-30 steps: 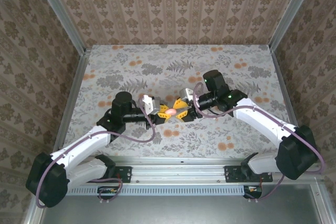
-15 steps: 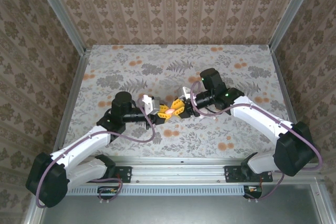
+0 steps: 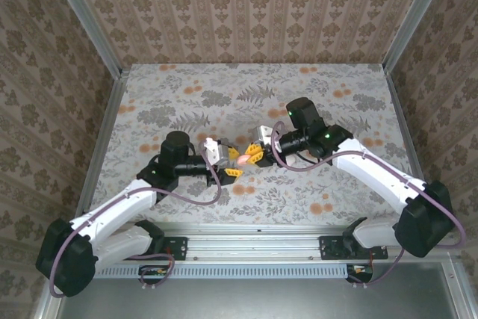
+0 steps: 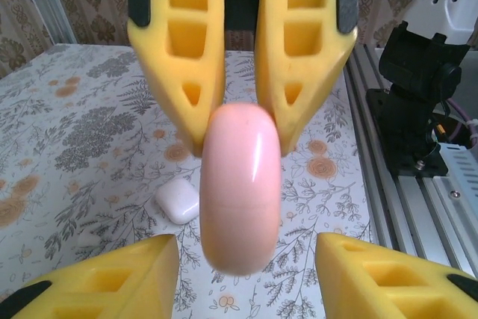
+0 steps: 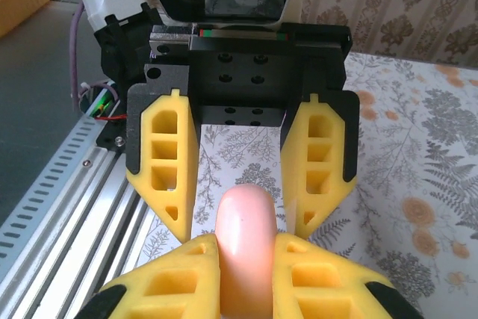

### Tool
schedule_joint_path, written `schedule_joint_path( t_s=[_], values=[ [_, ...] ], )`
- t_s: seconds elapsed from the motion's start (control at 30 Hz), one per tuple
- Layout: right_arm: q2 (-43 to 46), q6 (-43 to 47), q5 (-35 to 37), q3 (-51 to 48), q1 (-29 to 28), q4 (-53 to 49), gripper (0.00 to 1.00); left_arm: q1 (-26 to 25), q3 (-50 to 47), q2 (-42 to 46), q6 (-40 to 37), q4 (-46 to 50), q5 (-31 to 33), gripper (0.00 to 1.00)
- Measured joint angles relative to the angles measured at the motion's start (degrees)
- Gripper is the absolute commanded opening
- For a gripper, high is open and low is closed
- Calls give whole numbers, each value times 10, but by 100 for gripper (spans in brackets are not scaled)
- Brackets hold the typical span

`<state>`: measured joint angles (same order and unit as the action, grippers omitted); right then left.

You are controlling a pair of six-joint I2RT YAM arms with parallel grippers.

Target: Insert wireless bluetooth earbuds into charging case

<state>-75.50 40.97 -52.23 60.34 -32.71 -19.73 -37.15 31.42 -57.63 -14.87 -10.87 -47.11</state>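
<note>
Glossy pinkish-orange plastic capsule-shaped object held above floral table
The right end effector pinches it; the left end effector gapes around it.

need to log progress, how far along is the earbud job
Little looks done: the white case lies untouched on the table. In hand: the right gripper is shut on a pink capsule-shaped object, with the left gripper open around it. Inserting the earbuds is left.

Pink object, lower end beyond bottom edge, in right gripper
</note>
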Motion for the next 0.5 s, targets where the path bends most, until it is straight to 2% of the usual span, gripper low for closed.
schedule_joint_path(
  t_s=[0.2,0.33,0.5],
  values=[
    [3,4,3,1,-5,-2,12,-4,0,0,-2,2,0,51],
    [-6,4,-1,6,-10,-2,12,-4,0,0,3,-3,0,41],
    [-21,4,-3,7,-10,-2,12,-4,0,0,10,-9,-2,35]
  ],
)
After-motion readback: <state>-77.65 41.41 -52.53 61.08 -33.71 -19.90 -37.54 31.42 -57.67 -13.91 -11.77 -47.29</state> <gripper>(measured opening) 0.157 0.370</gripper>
